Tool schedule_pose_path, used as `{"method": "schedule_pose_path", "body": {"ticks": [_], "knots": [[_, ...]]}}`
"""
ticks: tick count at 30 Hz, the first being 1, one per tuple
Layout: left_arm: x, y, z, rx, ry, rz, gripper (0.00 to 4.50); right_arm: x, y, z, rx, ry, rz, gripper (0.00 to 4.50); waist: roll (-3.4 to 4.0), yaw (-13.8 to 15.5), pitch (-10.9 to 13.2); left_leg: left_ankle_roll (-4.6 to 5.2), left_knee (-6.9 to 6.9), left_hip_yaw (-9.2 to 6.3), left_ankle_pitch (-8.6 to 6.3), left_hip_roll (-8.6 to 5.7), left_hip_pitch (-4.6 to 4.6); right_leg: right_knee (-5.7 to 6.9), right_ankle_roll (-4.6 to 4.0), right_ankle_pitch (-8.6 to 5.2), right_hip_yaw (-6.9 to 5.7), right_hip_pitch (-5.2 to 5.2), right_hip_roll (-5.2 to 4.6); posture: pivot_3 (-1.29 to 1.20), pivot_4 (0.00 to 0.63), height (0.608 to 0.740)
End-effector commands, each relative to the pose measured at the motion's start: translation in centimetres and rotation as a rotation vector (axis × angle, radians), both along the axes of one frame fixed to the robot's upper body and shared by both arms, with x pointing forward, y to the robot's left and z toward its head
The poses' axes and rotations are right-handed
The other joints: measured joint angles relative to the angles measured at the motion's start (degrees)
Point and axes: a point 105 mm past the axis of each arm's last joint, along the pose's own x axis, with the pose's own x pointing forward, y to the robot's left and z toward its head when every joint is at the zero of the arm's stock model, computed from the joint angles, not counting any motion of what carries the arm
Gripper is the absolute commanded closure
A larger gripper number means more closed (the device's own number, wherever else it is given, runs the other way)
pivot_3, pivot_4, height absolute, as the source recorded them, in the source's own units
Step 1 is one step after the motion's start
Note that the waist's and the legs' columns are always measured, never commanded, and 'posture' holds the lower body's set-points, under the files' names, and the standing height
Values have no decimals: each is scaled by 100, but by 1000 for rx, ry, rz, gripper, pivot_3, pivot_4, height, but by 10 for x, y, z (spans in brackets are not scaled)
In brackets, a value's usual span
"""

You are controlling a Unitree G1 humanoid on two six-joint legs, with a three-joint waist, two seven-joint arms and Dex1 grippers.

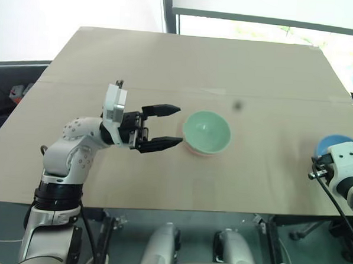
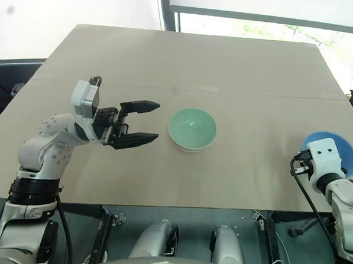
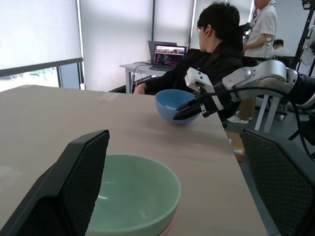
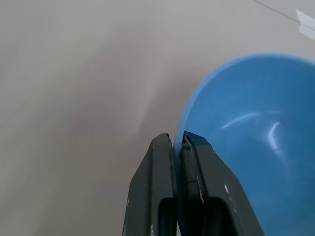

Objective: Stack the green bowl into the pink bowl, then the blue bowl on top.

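With the green bowl (image 1: 206,132) already sitting in the pink bowl (image 3: 167,228) mid-table and the left gripper (image 1: 163,127) hanging wide open and empty beside them, the right gripper (image 4: 178,140) is pinching only the blue bowl's (image 4: 251,142) thin rim near the table's (image 1: 168,60) right edge, so the bowl is risking tilting or slipping loose when lifted.

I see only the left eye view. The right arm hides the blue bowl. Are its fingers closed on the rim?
Observer: Yes. The right wrist view shows the right gripper shut on the blue bowl, one finger inside the rim, one outside.
Operator: Is the green bowl already in the pink bowl?
Observer: Yes. The left wrist view shows the pink bowl edge under the green bowl.
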Motion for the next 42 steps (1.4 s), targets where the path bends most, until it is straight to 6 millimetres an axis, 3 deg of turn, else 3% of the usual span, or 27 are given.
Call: {"method": "schedule_pose_path", "body": {"ticks": [1,5,8,11,15,16,17,20,22,24,27,33,36,39,42], "knots": [[2,1,4,-6,-64,49,0,12,52,55,17,-211,260,4411,4,-21,1,0,1,1,0,0,1,0,0,0,2,0,0,0,150,740],[10,5,-2,1,-85,131,0,-4,149,98,169,-349,732,4411,4,-64,2,-1,-5,2,0,4,8,0,0,0,6,-1,8,0,150,740],[16,10,-13,52,-81,199,0,-12,201,110,262,-356,962,4411,2,-61,1,-2,-13,-4,1,7,6,-1,-1,0,0,-3,7,0,150,740],[13,14,-17,67,-74,206,0,-9,230,98,226,-296,1097,4411,0,-10,1,1,-13,-6,0,0,-3,-1,-1,0,-2,-4,-1,0,150,740],[9,20,-15,75,-83,236,0,1,246,69,204,-158,1193,4411,-5,20,1,13,-3,-16,-7,-11,-18,-2,-2,0,4,-4,-5,0,150,740],[8,20,-15,74,-83,242,0,4,246,62,176,-141,1201,3730,-4,10,2,14,-1,-12,-8,-12,-17,-2,-2,0,8,-1,-5,0,150,740],[7,21,-14,75,-85,247,0,6,244,58,147,-133,1204,3523,-4,6,2,15,-1,-9,-8,-12,-17,-2,-1,1,10,-2,-5,0,150,740],[1,22,-15,83,-65,261,0,20,238,74,135,-243,1125,2313,-2,-9,3,14,-1,-9,-8,-8,-16,-2,-1,0,10,-6,-3,0,150,740],[-5,21,-18,86,-23,239,0,15,232,83,142,-282,1123,1370,-2,-15,3,10,-2,-8,-7,-2,-14,-1,0,0,9,-8,1,0,150,740],[-9,22,-21,88,9,251,0,5,220,96,175,-350,1095,1370,0,3,4,6,-5,-8,-4,2,-12,-1,0,0,7,-8,3,0,150,740],[-12,23,-25,-9,55,305,0,-8,186,104,249,-407,967,1370,-2,44,3,6,-11,-20,-5,0,-15,-2,0,0,0,-2,-4,0,150,740],[-17,54,-50,117,74,472,0,-35,87,77,135,-282,687,1370,-1,14,4,13,-12,-8,-9,-5,-5,-27,-1,0,9,9,-11,0,150,740],[-17,69,-55,159,60,522,0,-51,51,73,72,-240,606,1370,3,6,0,12,-15,-7,-9,0,16,-13,-2,-1,11,14,-5,0,150,740],[-20,77,-55,169,75,543,0,-62,33,74,61,-222,566,1370,-1,-19,-2,23,-29,11,-15,7,57,-8,-20,-11,33,33,-2,0,150,740],[-24,78,-56,183,78,528,0,-67,30,74,58,-217,577,1370,-1,-17,-3,24,-37,20,-16,9,67,-5,-23,-13,46,34,-2,0,150,740]]}}
